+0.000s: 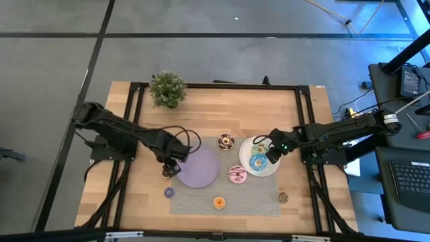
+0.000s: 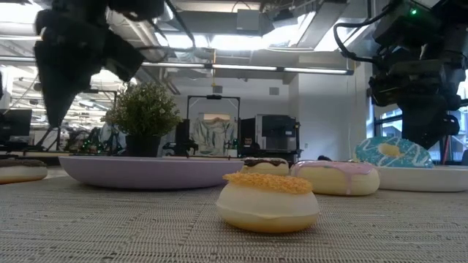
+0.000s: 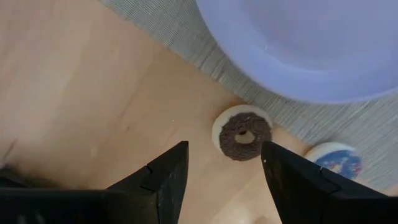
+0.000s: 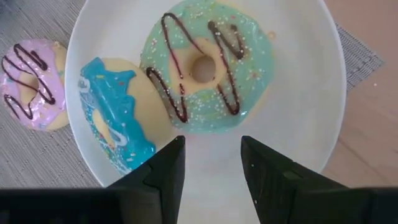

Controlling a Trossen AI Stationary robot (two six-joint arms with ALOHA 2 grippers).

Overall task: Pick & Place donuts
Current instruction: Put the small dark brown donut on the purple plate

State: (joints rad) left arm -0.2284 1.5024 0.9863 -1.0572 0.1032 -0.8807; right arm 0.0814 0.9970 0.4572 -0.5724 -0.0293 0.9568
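Observation:
My left gripper (image 1: 169,168) hangs open beside the lilac plate's (image 1: 201,168) left rim. In the left wrist view its gripper (image 3: 224,146) stands above a brown mini donut (image 3: 244,134) lying flat on the wood at the mat's edge, with a purple mini (image 3: 336,160) just beyond. My right gripper (image 1: 274,156) is open over the white plate (image 1: 247,149). In the right wrist view its gripper (image 4: 211,168) is above the plate, which holds a green donut (image 4: 208,65) and a blue donut (image 4: 115,124) leaning against it. A pink donut (image 4: 31,81) lies on the mat beside the plate.
On the grey mat lie a chocolate donut (image 1: 226,142), an orange mini (image 1: 219,202) and a brown mini (image 1: 283,197) near the right corner. A potted plant (image 1: 168,89) stands at the far edge. Bare wood (image 1: 134,134) lies left of the mat.

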